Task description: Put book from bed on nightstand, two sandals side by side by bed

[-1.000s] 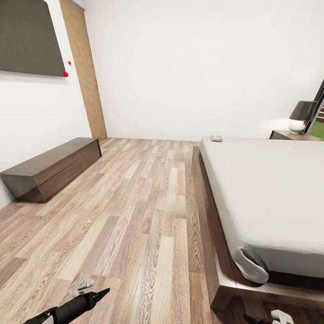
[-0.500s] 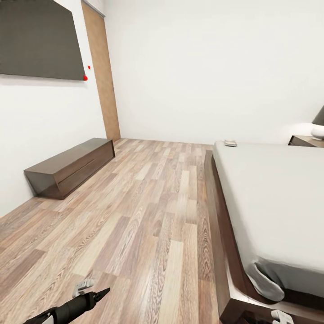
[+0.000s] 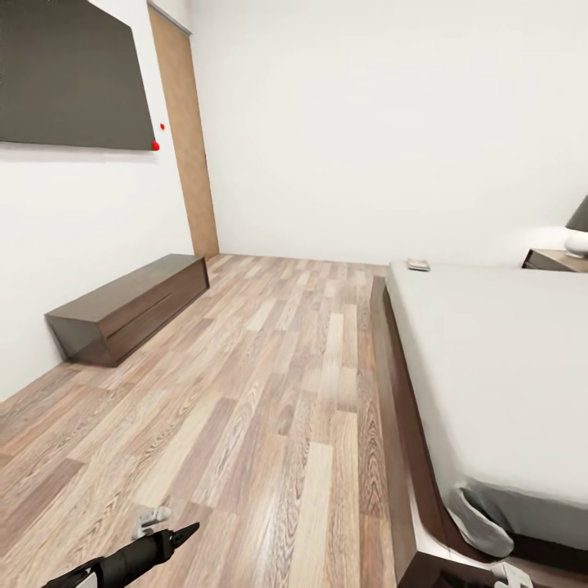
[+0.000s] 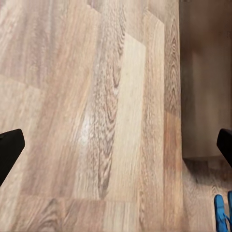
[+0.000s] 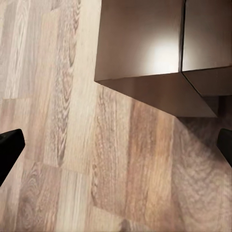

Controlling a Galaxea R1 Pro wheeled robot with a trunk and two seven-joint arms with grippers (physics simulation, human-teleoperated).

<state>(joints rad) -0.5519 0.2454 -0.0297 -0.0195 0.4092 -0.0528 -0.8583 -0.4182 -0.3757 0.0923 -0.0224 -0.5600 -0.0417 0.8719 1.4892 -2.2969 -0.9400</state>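
The bedroom's white walls [image 3: 359, 122] and plank floor [image 3: 245, 392] take up most of the head view. The bed [image 3: 490, 367] runs along the right side, its grey mattress on a dark wood frame whose corner [image 5: 145, 53] also shows in the right wrist view over the planks. A dark panel [image 3: 69, 77] hangs on the left wall, with two red dots at its lower right corner. Beside it a tall wooden door [image 3: 189, 139] stands in the corner. Below the panel a long low bench [image 3: 131, 306] sits on the floor against the left wall, well apart from the bed.

At the far right edge, past the head of the bed, the top of a nightstand [image 3: 559, 260] shows, with a white-based lamp [image 3: 578, 229] standing on it. The book [image 3: 418, 265] lies flat on the mattress at its far left corner, near the edge; its cover is too small to read.

The left gripper [image 3: 155, 527] sits low at the bottom left over the floor; in its wrist view the two black fingertips [image 4: 10, 147] stand wide apart with nothing between them. The right gripper [image 3: 510, 574] pokes in at the bottom edge by the bed frame, and its fingertips [image 5: 9, 145] are likewise spread wide and empty.

A sliver of blue sandal [image 4: 221, 212] lies on the floor just beside the frame's corner in the left wrist view.
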